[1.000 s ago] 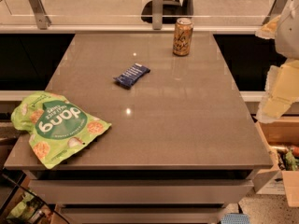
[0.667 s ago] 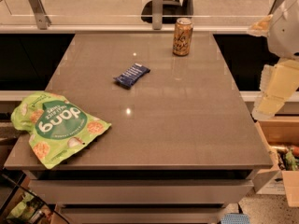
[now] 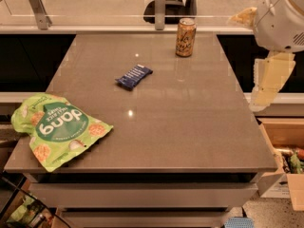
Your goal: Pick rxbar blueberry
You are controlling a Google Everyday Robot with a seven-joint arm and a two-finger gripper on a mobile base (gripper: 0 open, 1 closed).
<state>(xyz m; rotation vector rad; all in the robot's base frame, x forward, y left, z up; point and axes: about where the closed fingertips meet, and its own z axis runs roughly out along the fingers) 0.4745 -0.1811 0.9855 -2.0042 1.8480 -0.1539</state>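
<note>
a thin bar, a slick top, and a long reach in

the rxbar blueberry (image 3: 134,76) lies flat and skewed on the grey table (image 3: 190,127), left of centre toward the far side, with bare surface all round it. it is thin and hugs the top, so a descent that stops high would probably close on air. one that lands off-centre or across the skew could push the wrapper along the glossy surface instead of lifting it.

the orange-gold drink can (image 3: 185,37) stands upright further back and to the right, near the bar but apart from it. an approach from that side might clip and topple it. the green snack bag (image 3: 57,129) sits well apart at the near left corner and looks like no threat.

the gripper (image 3: 270,77) hangs off the table's right edge, well away from the bar. it holds nothing; it is fully open.
</note>
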